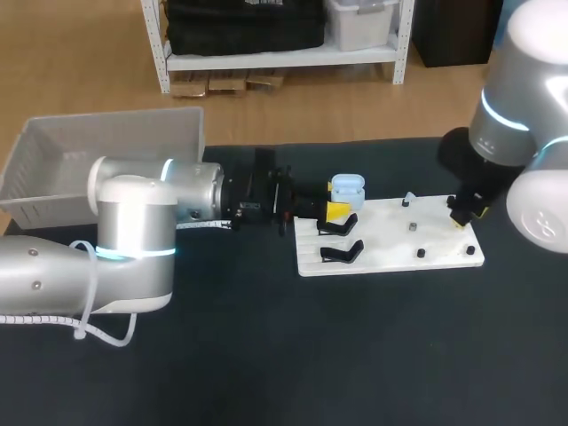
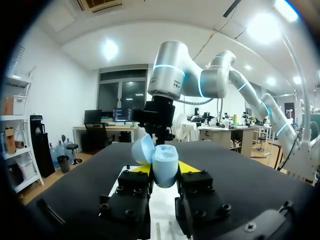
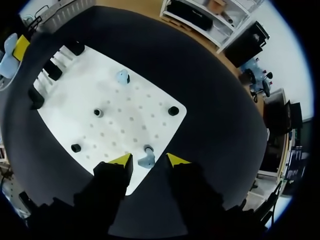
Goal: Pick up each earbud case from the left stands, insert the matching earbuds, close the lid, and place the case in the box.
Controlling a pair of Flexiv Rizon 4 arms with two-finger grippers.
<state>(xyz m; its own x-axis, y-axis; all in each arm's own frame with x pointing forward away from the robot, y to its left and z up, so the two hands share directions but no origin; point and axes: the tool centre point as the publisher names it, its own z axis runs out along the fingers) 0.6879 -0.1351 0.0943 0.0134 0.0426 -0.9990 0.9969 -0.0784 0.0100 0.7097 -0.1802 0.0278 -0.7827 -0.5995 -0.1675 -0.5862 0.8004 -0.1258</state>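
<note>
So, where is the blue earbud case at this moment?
The earbud case, lid open, is gripped between the fingers of the left gripper at the left end of the white board, right by the two black stands in the head view.

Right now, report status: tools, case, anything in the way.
Left tool shut on open blue case. Right tool open, astride earbud on white board. Nothing seen blocking.

The left gripper [image 2: 165, 168] has its black, yellow-tipped fingers [image 2: 143, 168] pressed against both sides of a pale blue, rounded plastic earbud case [image 2: 165, 162]. The case's hinged lid [image 2: 142, 148] stands open, tilted to one side. Under the fingers lies a flat white board [image 2: 163, 216] on the dark bench [image 2: 70, 192]. Ahead of the case, the silver right arm [image 2: 172, 75] comes down towards the bench's far edge.
</note>
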